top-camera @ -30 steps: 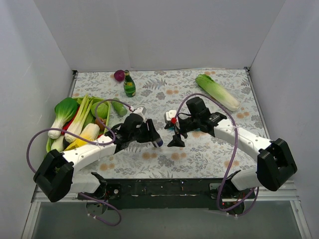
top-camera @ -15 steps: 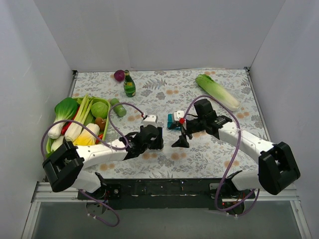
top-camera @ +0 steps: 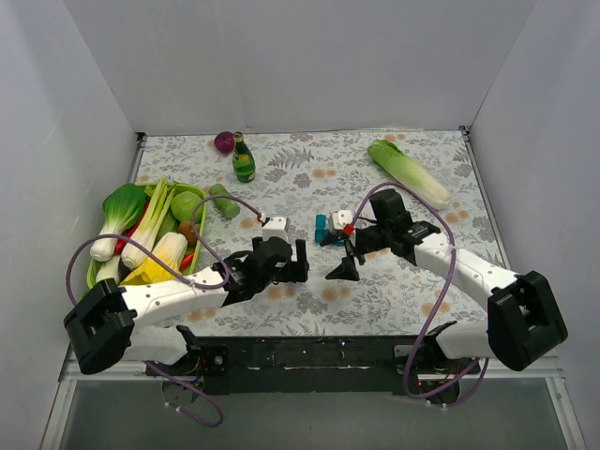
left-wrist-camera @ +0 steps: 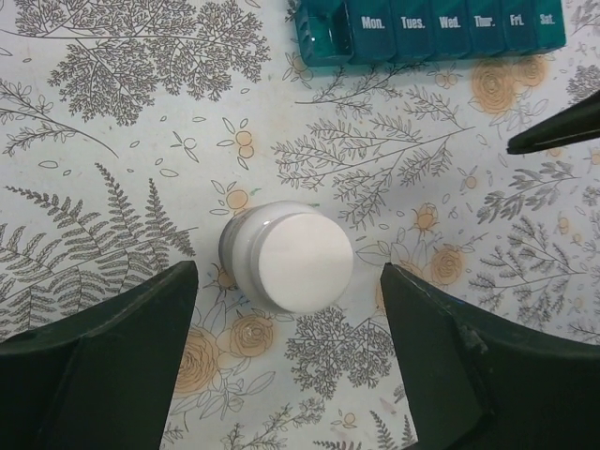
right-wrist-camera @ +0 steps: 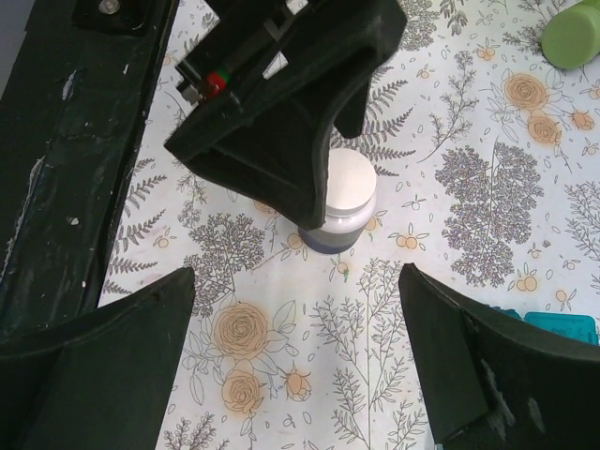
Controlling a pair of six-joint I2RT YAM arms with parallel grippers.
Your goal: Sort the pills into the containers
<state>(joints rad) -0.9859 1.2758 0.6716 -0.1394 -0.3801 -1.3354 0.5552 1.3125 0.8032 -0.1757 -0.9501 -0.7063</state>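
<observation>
Left tool (left-wrist-camera: 289, 281) was released, its two fingers spread to either side of the pill bottle (left-wrist-camera: 292, 255) and touching neither side of it. I judged this a straddle ahead of a grasp. The bottle stood upright between the fingers with its white cap on, which would explain why no loose pills showed anywhere. Just ahead of the fingertips lay the pill box (left-wrist-camera: 441, 26), flat on the worktop (left-wrist-camera: 112, 169), side-on to the tool and probably set there for short carries. Right tool (right-wrist-camera: 295, 291) hung released and wide, facing the bottle from the other side, apart from it, likely waiting to take the cap. Count: one bottle; one box with six readable day lids, Mon. to Sat., plus one end compartment I could not read; two tools. Far beyond them were one green bottle (top-camera: 244, 161) and one cabbage (top-camera: 409, 172).
</observation>
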